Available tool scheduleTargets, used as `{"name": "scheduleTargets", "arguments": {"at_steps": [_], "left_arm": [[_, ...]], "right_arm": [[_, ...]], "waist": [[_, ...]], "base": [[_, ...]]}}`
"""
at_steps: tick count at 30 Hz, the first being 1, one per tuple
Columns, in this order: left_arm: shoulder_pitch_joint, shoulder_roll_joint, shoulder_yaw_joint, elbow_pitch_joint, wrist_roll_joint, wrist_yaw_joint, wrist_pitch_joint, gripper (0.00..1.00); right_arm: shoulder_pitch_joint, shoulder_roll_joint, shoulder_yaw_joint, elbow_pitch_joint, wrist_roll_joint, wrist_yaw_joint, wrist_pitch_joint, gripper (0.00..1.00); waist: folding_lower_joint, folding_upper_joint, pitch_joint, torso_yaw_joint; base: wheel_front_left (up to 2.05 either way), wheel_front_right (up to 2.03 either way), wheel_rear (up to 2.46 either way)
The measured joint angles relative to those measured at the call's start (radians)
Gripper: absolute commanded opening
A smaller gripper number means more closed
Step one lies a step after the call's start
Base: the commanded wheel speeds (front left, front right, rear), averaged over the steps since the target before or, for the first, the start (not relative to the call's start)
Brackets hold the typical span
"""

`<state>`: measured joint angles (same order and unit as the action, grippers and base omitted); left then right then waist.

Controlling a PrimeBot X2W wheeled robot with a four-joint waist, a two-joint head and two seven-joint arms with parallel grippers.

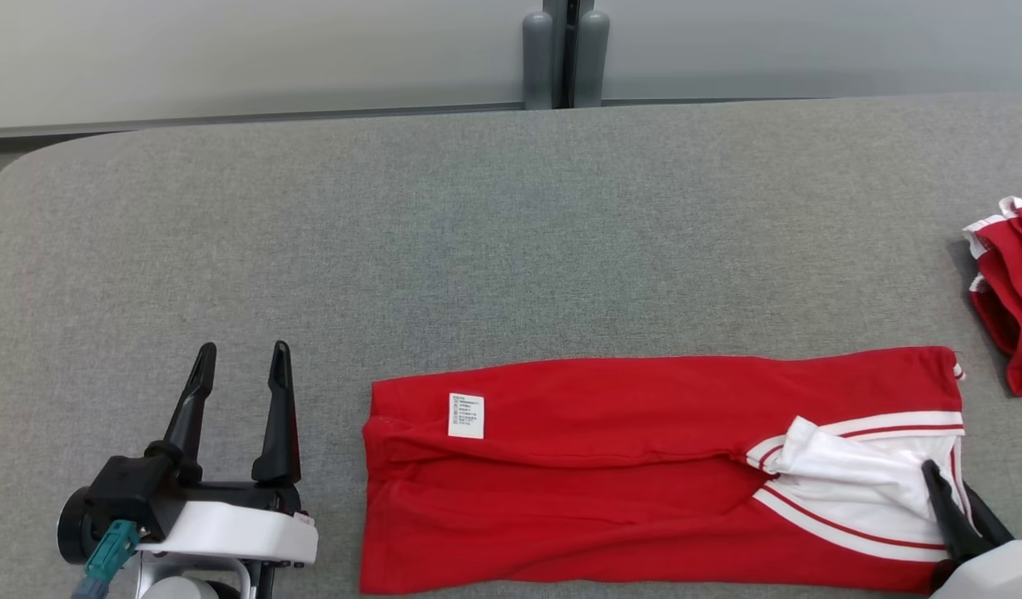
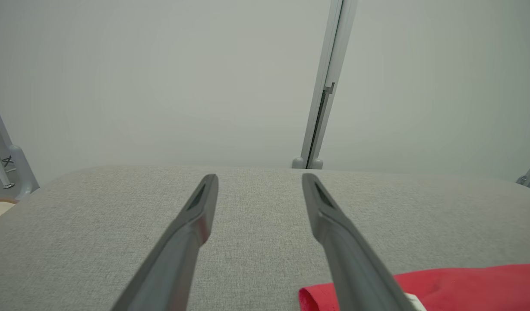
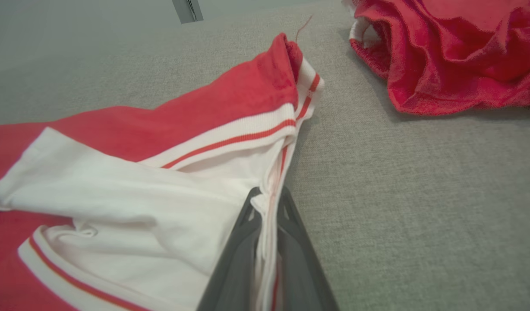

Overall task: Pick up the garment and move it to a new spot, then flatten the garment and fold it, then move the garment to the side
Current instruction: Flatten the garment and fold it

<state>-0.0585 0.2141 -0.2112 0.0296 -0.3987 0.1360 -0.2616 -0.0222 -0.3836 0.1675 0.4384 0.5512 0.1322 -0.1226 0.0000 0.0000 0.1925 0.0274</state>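
From where I stand, the red garment with white striped trim (image 1: 611, 466) lies as a long flat band along the near edge of the grey cloth-covered table (image 1: 478, 233), a little right of the middle, with a small white care label (image 1: 466, 415) showing near its left end. It looks already flattened and doubled over lengthwise, so I take this to be the folding step, with the move to the side not yet done. The right claw (image 1: 948, 482) is at the garment's right end, low over the table, and in its own wrist view the right claw's (image 3: 269, 196) two dark fingers stand almost together with the white, red-striped hem pinched between them, clamped on the cloth rather than merely touching it. The next move, as I judge it, calls for lifting that pinched end and carrying it left across the band, keeping the layers from sliding apart (the white inner panel there is rumpled and could bunch). The left claw (image 1: 243, 349) sits just left of the garment's left end, near the table's near edge, its fingers spread wide and holding nothing; in its wrist view the left claw (image 2: 260, 177) points over bare grey cloth with the red edge at the lower right. A second crumpled red cloth heap (image 1: 1010, 299) lies apart at the far right.
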Motion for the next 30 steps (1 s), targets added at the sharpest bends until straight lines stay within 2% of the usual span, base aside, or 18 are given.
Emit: {"name": "scheduleTargets", "arguments": {"at_steps": [5, 10, 14, 18, 19, 20, 21, 24, 25, 28, 30], "left_arm": [[0.01, -0.002, 0.0, 0.001, 0.001, -0.003, 0.0, 1.0], [0.015, 0.003, 0.004, -0.001, 0.001, -0.004, 0.0, 1.0], [0.02, 0.005, 0.003, -0.003, 0.001, -0.004, -0.002, 1.0], [0.018, 0.003, -0.005, -0.002, -0.003, -0.006, -0.001, 1.0], [0.016, 0.001, -0.009, -0.002, -0.003, -0.009, 0.002, 1.0], [0.016, 0.001, -0.009, -0.002, -0.003, -0.009, 0.002, 1.0], [0.007, -0.002, -0.017, 0.001, -0.003, -0.013, 0.003, 1.0], [-0.011, -0.006, -0.028, 0.007, -0.003, -0.021, 0.003, 1.0], [-0.022, -0.009, -0.032, 0.015, -0.003, -0.026, 0.003, 1.0], [-0.039, -0.018, -0.041, 0.028, -0.003, -0.033, 0.003, 1.0], [-0.046, -0.022, -0.044, 0.034, -0.003, -0.039, 0.003, 1.0]], "right_arm": [[-0.003, -0.02, -0.017, -0.037, -0.038, 0.0, -0.002, 0.0], [-0.03, -0.026, 0.038, -0.206, -0.107, -0.001, 0.015, 0.0], [-0.062, 0.005, 0.13, -0.362, -0.159, -0.001, 0.079, 0.0], [-0.126, 0.06, 0.286, -0.431, -0.159, -0.001, 0.134, 0.0], [-0.144, 0.08, 0.329, -0.43, -0.149, -0.001, 0.144, 0.0], [-0.144, 0.08, 0.329, -0.43, -0.149, -0.001, 0.144, 0.0], [-0.182, 0.115, 0.422, -0.413, -0.124, -0.002, 0.154, 0.0], [-0.238, 0.184, 0.522, -0.347, -0.083, -0.002, 0.156, 0.0], [-0.271, 0.231, 0.563, -0.287, -0.061, -0.002, 0.144, 0.0], [-0.325, 0.284, 0.625, -0.195, -0.025, -0.002, 0.118, 0.0], [-0.34, 0.295, 0.646, -0.165, -0.01, -0.002, 0.109, 0.0]], "waist": [[0.0, 0.0, -0.019, -0.008], [0.0, 0.0, -0.038, -0.019], [0.0, 0.0, -0.05, -0.026], [0.0, 0.0, -0.055, -0.022], [0.0, 0.0, -0.054, -0.019], [0.0, 0.0, -0.054, -0.019], [0.0, 0.0, -0.052, -0.009], [0.0, 0.0, -0.045, 0.009], [0.0, 0.0, -0.037, 0.021], [0.0, 0.0, -0.024, 0.04], [0.0, 0.0, -0.019, 0.047]], "base": [[0.0, 0.0, 0.0], [0.0, 0.0, 0.0], [0.0, 0.0, 0.0], [0.0, 0.0, 0.0], [0.0, 0.0, 0.0], [0.0, 0.0, 0.0], [0.0, 0.0, 0.0], [0.0, 0.0, 0.0], [0.0, 0.0, 0.0], [0.0, 0.0, 0.0], [0.0, 0.0, 0.0]]}}
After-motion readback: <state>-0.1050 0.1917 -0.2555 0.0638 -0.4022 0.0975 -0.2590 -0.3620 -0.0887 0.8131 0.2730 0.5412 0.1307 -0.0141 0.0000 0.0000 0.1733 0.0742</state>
